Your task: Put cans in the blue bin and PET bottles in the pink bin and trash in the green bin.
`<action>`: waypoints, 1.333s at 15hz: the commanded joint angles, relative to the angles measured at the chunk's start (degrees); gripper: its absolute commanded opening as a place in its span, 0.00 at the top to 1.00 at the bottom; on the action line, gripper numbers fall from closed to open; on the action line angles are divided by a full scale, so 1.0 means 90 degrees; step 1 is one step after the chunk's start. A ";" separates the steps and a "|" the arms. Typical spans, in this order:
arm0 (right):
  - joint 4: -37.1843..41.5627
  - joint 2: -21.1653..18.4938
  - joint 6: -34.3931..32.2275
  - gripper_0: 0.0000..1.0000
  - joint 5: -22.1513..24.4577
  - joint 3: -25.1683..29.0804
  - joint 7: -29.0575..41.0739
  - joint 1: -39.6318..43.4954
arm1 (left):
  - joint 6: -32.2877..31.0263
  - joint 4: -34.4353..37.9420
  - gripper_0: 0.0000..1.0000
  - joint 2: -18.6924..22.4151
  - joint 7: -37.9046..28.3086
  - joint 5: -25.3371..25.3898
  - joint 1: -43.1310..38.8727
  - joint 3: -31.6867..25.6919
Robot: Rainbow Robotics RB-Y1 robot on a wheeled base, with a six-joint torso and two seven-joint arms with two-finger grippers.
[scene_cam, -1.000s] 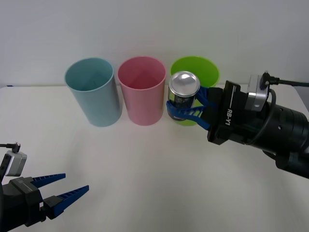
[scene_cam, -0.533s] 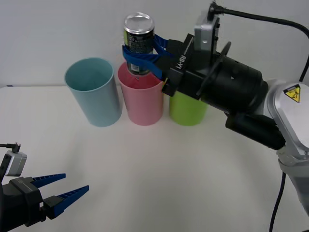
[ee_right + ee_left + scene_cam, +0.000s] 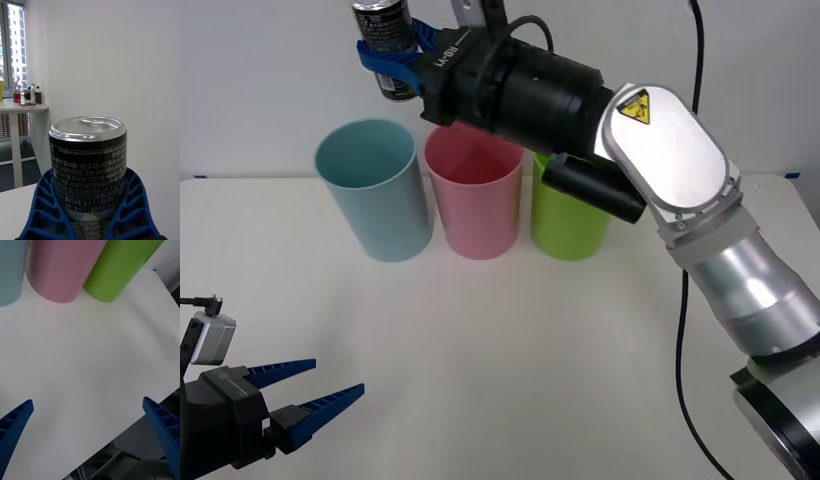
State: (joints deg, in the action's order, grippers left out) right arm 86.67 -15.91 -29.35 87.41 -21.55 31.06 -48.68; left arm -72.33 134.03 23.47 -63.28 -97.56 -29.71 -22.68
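- Can (image 3: 387, 45) is off the table, clamped between the blue fingers of the right gripper (image 3: 393, 52), high above the row of bins.
- It hangs over the blue bin (image 3: 372, 190), slightly toward that bin's right side; it is well clear of the rim, not yet lowered or let go.
- Progress, as I judge it: pickup looks finished, the carry is still under way and the drop is outstanding. The can seems roughly lined up with the correct bin.
- Blue bin interior, as far as it shows, looks empty; pink bin (image 3: 473, 195) likewise. The green bin (image 3: 568, 215) has its mouth hidden behind the right arm, so contents cannot be told.
- No bottles or trash lie on the visible part of the table (image 3: 510, 350); whether more items wait elsewhere cannot be told.
- Orientation: can stands upright, long axis near vertical. The right wrist view shows a silver end (image 3: 87, 127) facing up, printed side gripped around the lower half. The front view suggests a slight lean, but hard to say.
- Left gripper (image 3: 310, 390) is parked low at the near left of the table, fingers spread apart and holding nothing.
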 commanded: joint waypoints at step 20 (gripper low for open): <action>-0.5499 0.1582 0.1034 1.00 0.0678 -0.2088 0.0992 -0.3224 | 0.0000 0.0000 0.00 0.0000 0.0000 0.0000 0.0000 0.0000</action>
State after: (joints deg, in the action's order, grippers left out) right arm 37.45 -2.07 -20.85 93.36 -40.29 40.08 -77.70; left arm -72.33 134.03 23.47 -63.28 -97.56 -29.71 -22.68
